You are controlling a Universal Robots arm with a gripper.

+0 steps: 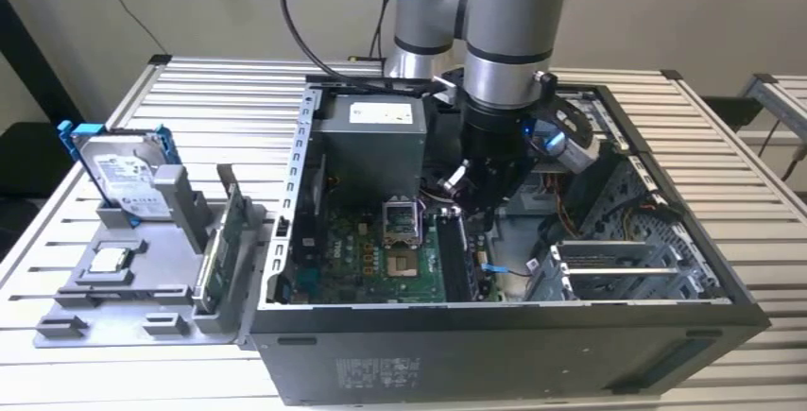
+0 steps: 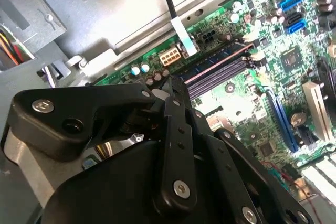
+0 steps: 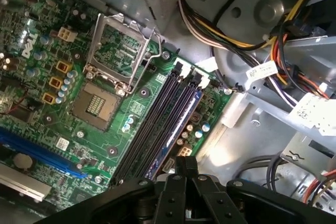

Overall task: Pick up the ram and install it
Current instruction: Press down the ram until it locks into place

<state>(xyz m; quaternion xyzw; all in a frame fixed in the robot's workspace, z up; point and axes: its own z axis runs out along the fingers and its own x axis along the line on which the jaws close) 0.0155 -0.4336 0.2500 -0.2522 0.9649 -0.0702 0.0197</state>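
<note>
The ram [image 3: 176, 127] is a long dark stick with a bluish edge. It stands in the outermost of the black memory slots on the green motherboard [image 3: 31, 66], and its top edge [image 2: 220, 60] shows in the second wrist view. My gripper [image 3: 186, 167] is down inside the open computer case [image 1: 505, 335]. Its black fingers are shut together above the board close to the ram. I cannot tell whether the tips [image 2: 170, 85] touch the stick. In the exterior view the gripper [image 1: 473, 205] hangs over the slots beside the processor socket.
The open processor socket [image 3: 113, 51] lies beside the slots. Bundled cables [image 3: 273, 51] and a drive cage [image 1: 630, 260] crowd the other side. On the exterior view's left, a grey fixture [image 1: 127, 288] holds a hard drive in a blue bracket [image 1: 127, 170] and a green board on edge [image 1: 227, 241].
</note>
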